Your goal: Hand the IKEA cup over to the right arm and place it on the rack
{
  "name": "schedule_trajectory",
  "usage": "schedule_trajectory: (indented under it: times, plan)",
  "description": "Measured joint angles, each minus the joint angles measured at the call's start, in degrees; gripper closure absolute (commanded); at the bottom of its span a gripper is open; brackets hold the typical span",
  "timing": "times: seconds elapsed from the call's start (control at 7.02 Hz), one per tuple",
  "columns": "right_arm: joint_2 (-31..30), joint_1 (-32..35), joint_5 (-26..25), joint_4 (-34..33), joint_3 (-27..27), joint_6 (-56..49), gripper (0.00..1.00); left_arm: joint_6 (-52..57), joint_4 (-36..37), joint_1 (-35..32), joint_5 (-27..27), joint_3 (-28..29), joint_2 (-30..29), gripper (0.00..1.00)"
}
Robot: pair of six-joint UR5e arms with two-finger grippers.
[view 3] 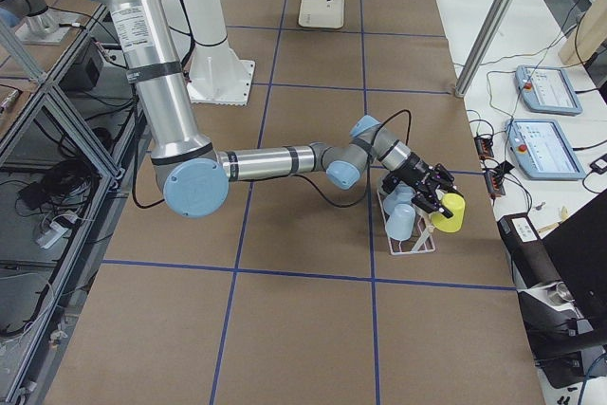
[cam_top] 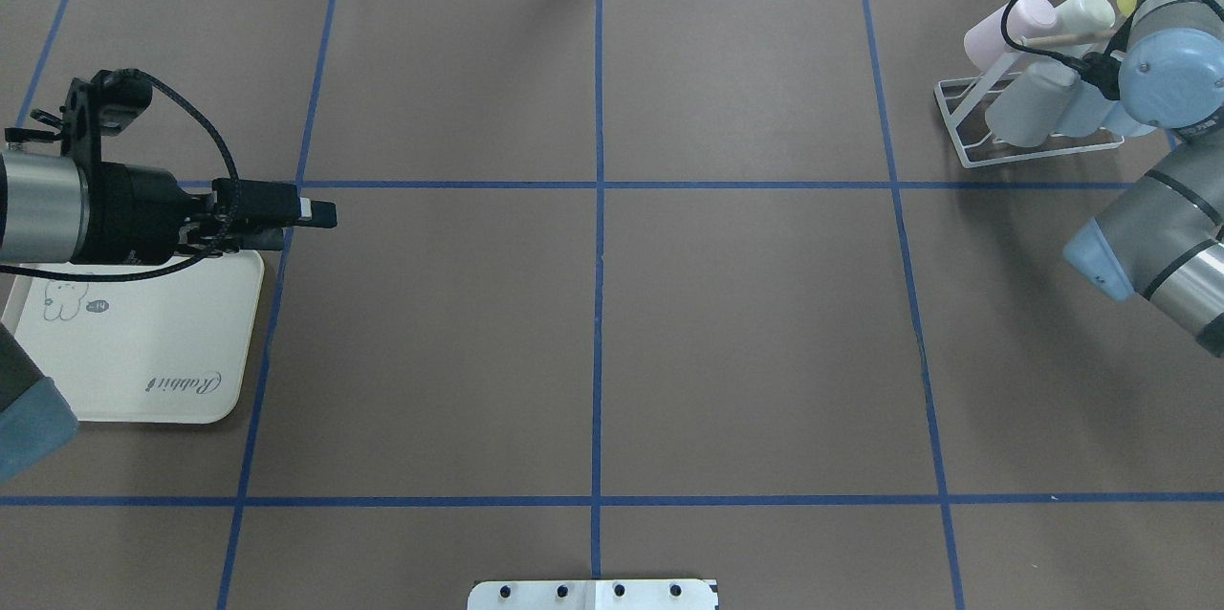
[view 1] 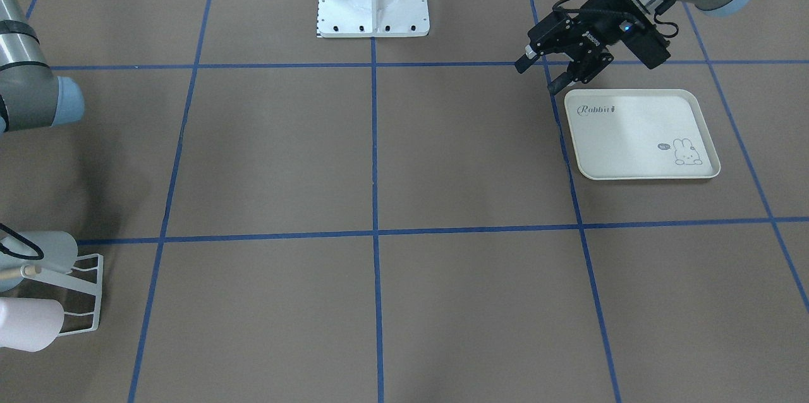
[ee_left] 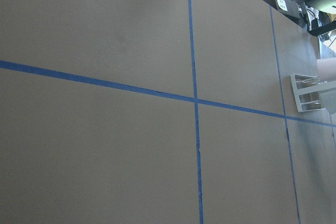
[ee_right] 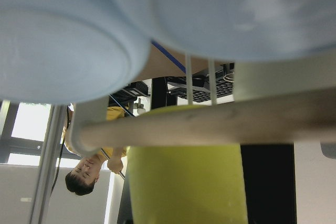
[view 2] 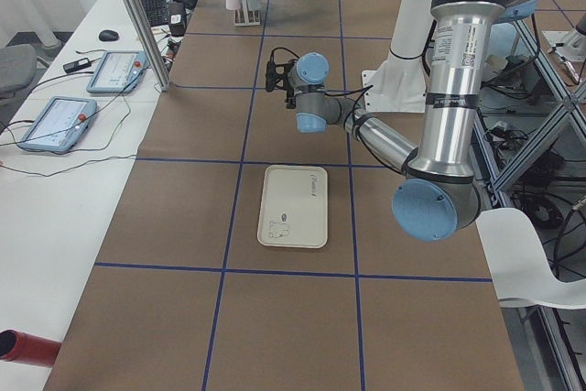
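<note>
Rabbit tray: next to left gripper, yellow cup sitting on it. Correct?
Not quite. The rabbit tray is next to the left gripper, but nothing sits on it, per the exterior front-facing view. The yellow cup is over at the rack, in the exterior right view.

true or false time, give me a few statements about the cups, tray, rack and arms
1. No cup lies on the tray. True.
2. The left gripper holds a cup. False: its jaws are apart with nothing between them.
3. The rack stands right beside the tray. False: it is at the far end of the table, on the robot's right side.
4. A yellow cup is at the rack, by the right gripper. True.
5. The rack has no cups on it. False: several pale cups sit on it.
</note>
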Motion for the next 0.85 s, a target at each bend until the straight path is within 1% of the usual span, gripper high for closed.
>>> schedule_trajectory:
  times: [0.14, 0.28, 0.43, 0.57, 0.71, 0.85]
  plan:
    - [0.09, -0.23, -0.46, -0.02, -0.22, 0.04, 0.65, 0.00, 0.00, 0.00, -0.02, 0.03, -0.03, 0.00]
    - [0.24, -0.40, -0.77, -0.01, -0.47, 0.08, 0.49, 0.02, 0.00, 0.00, -0.06, 0.06, -0.05, 0.00]
    - [0.37, -0.46, -0.90, 0.01, -0.59, 0.12, 0.21, 0.06, 0.00, 0.00, -0.08, 0.07, -0.08, 0.00]
    - [0.45, -0.52, -0.95, -0.01, -0.66, 0.14, 0.15, 0.06, 0.00, 0.00, -0.08, 0.08, -0.12, 0.00]
    - [0.50, -0.61, -0.96, -0.02, -0.70, 0.17, 0.04, 0.05, 0.00, 0.00, -0.09, 0.09, -0.13, 0.00]
    - [0.57, -0.72, -0.97, -0.03, -0.73, 0.19, 0.02, 0.06, 0.00, 0.00, -0.09, 0.09, -0.14, 0.00]
